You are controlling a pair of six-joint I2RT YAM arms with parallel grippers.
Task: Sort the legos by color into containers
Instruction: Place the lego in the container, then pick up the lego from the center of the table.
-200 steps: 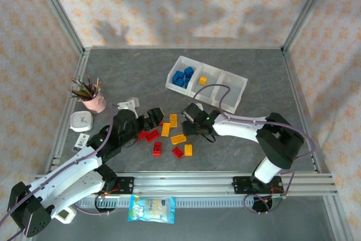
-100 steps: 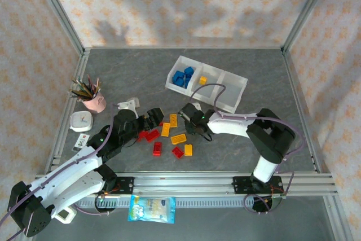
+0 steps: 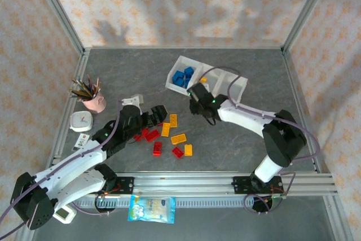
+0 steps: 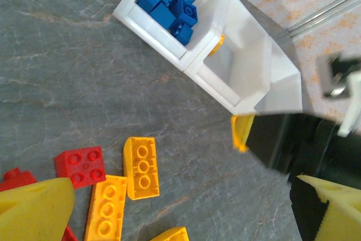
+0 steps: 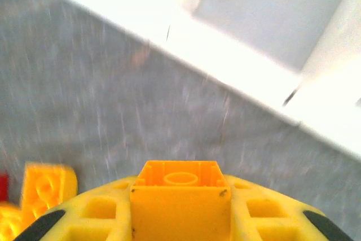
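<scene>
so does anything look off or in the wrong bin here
Nothing stands out. The blue legos sit together in the tray's end compartment, one yellow lego is in the middle one, and red and yellow legos lie loose on the table.

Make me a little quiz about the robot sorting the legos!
1. True or false: the right arm's jaws hold a red brick.
2. Which colour of brick lies in one end compartment of the tray? A red, B blue, C green.
3. Fill in: the pink cup holds ____.
Key: 1 false, it is a yellow brick; 2 B, the blue bricks; 3 pencils.
</scene>
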